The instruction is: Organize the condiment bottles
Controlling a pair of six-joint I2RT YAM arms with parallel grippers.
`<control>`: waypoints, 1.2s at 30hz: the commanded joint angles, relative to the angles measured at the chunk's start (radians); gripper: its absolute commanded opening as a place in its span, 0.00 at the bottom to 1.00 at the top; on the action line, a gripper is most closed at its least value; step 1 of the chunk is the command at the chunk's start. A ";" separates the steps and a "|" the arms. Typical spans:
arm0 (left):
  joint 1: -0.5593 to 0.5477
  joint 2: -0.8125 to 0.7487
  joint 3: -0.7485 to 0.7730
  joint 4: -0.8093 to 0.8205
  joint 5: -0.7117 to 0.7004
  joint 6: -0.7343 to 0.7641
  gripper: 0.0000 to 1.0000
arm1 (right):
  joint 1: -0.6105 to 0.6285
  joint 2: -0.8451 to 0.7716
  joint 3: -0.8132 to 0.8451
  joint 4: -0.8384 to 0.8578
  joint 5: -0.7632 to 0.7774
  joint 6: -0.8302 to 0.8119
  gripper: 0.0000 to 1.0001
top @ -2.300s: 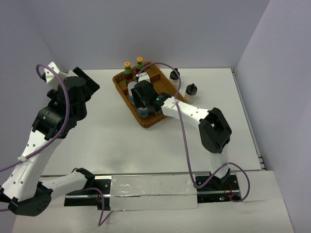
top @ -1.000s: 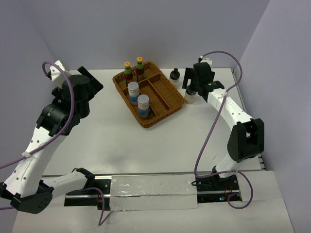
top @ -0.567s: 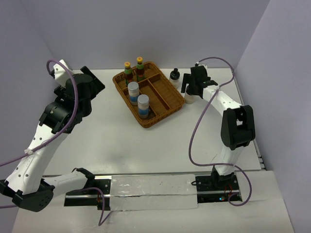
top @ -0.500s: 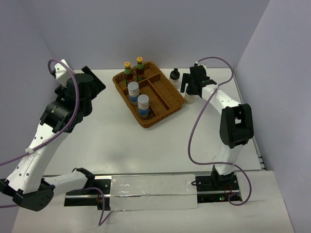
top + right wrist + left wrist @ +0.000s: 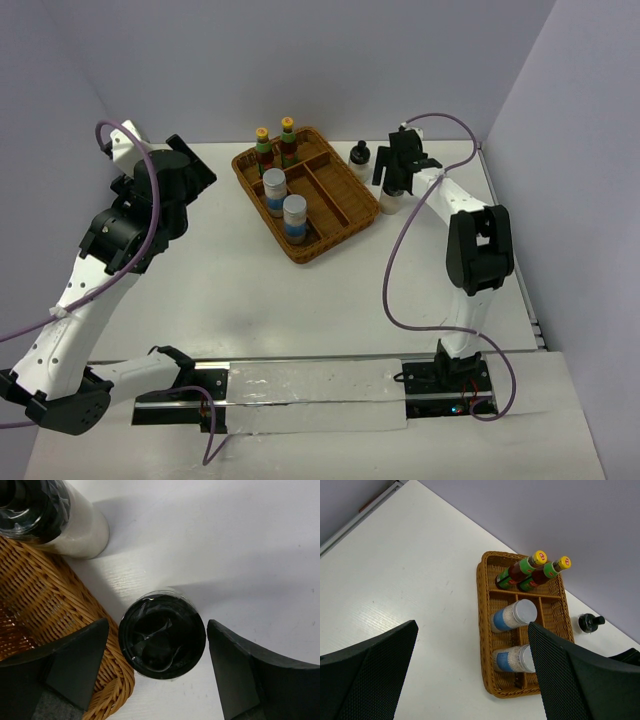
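A squat pale black-capped bottle (image 5: 162,647) stands on the table by the basket's right corner. My right gripper (image 5: 158,629) is open and straddles its cap, with a gap on each side. In the top view that gripper (image 5: 394,172) hangs over the bottle (image 5: 391,204). A second black-capped bottle (image 5: 359,155) (image 5: 55,520) stands just behind. In the wicker basket (image 5: 340,222) stand two yellow-capped bottles (image 5: 262,141) (image 5: 287,131) and two white blue-labelled bottles (image 5: 273,190) (image 5: 294,215). My left gripper (image 5: 470,680) is open, high over the table's left side.
The basket's woven rim (image 5: 30,600) lies right beside my right gripper's left finger (image 5: 75,665). The basket's right-hand compartments (image 5: 335,190) hold nothing. Grey walls close the table at the back and right.
The right gripper has settled over the near black-capped bottle and its jaws have widened. The left arm has barely moved.
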 commanded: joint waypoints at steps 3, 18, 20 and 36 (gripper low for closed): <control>0.005 0.002 0.037 -0.003 0.008 0.016 0.99 | -0.005 0.018 0.047 0.022 0.017 -0.001 0.78; 0.004 -0.017 -0.004 0.013 0.012 0.003 1.00 | -0.001 -0.246 0.038 0.008 0.047 -0.001 0.30; 0.005 -0.020 -0.012 0.014 0.010 -0.001 1.00 | 0.013 -0.292 0.068 -0.006 0.025 -0.001 0.30; 0.006 -0.099 -0.089 0.020 0.003 -0.043 1.00 | 0.314 -0.077 0.380 -0.047 -0.001 -0.001 0.30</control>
